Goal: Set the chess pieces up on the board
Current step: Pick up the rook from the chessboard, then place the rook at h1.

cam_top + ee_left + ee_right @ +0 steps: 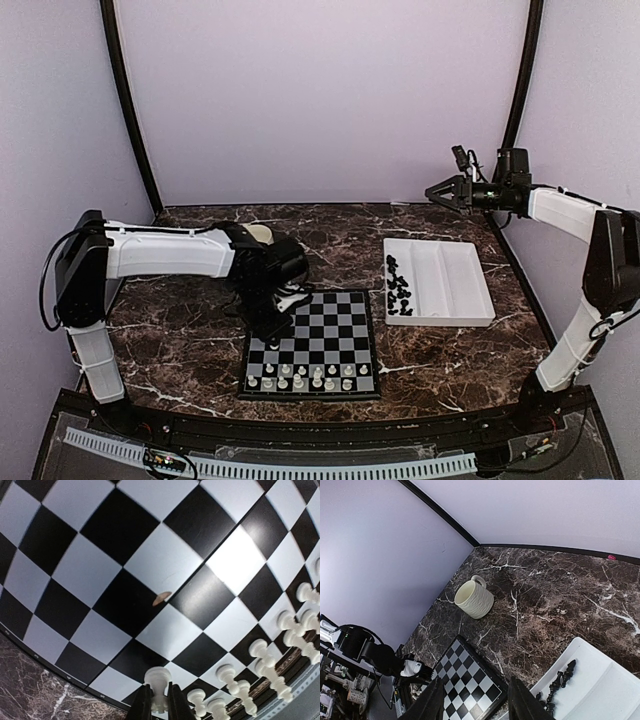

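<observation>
held piece: white piece (158, 680) at the left edge of the board (330, 325), just behind the white pieces already set; its base is hidden, so can't tell whether it's seated or lifted
set pieces: white row (300, 377) along the board's near edge, with the closest ones just beside the held piece
risk, slip: the grip is only on the narrow stem under the head, so a tiny smooth piece could twist or drop out on any move
risk, knock-over: the neighbours stand so close that a sideways swing or wide release would likely topple them
risk, placement: a release off-centre would probably leave the piece straddling two squares or off the rim
left gripper (160, 705): closed on the white piece, with fingers pressing both sides
black pieces (398, 285): heaped in the left compartment of the white tray (440, 320), none on the board
right gripper (476, 705): jaws partly apart, holding nothing, raised over the back right of the table, well apart from the tray
</observation>
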